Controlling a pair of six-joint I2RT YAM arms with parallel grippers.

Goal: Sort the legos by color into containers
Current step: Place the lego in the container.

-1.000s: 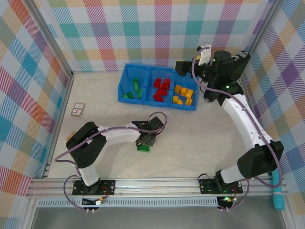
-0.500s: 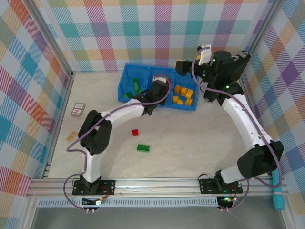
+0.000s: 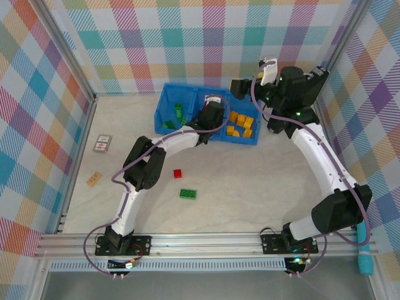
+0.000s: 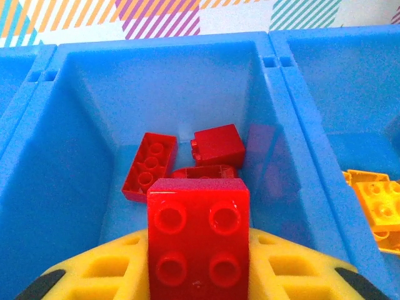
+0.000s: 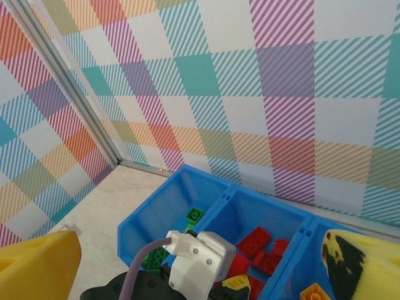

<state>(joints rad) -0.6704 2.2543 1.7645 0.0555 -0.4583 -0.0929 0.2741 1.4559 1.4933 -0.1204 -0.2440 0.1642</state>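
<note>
While the left tool [image 4: 199,275] was letting go of a red brick [image 4: 198,240], it hung over the middle box [image 4: 187,81] of the blue bin [image 3: 164,103], where other red bricks [image 4: 149,165] lay. The right tool [image 5: 200,262] stood wide open near the bin's far corner, holding nothing. A green brick [image 3: 187,194] lay on the surface [image 3: 262,181].

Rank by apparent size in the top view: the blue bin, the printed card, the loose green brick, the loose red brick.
1. Long blue plastic bin, largest.
2. Flat printed card.
3. Flat green studded brick.
4. Small red brick, smallest.
</note>
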